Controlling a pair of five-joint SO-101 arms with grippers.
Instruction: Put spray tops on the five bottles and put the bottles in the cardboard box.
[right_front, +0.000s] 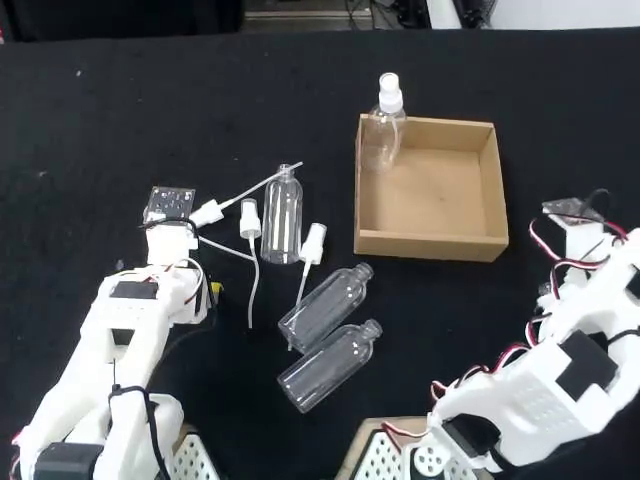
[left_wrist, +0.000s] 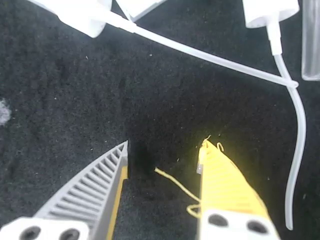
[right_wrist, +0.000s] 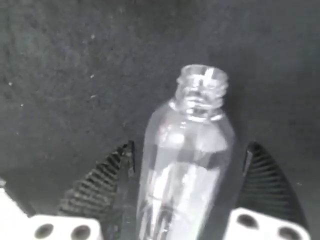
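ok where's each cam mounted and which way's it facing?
High: fixed overhead, looking down at the table; left arm, right arm, cardboard box.
Left wrist: wrist-mounted, down past open left gripper onto a spray top.
Right wrist: wrist-mounted, down past open right gripper straddling an uncapped bottle.
Shared: high and left wrist both show that spray top.

One bottle with spray top (right_front: 383, 128) stands inside the cardboard box (right_front: 430, 245), in its far left corner. Left of the box rest another bottle (right_front: 282, 215) and four spray tops (right_front: 210, 212) (right_front: 249, 218) (right_front: 314, 242). Two topless bottles (right_front: 327, 305) (right_front: 332, 365) lie side by side on the tabletop (right_front: 120, 100), off the box's near left corner.
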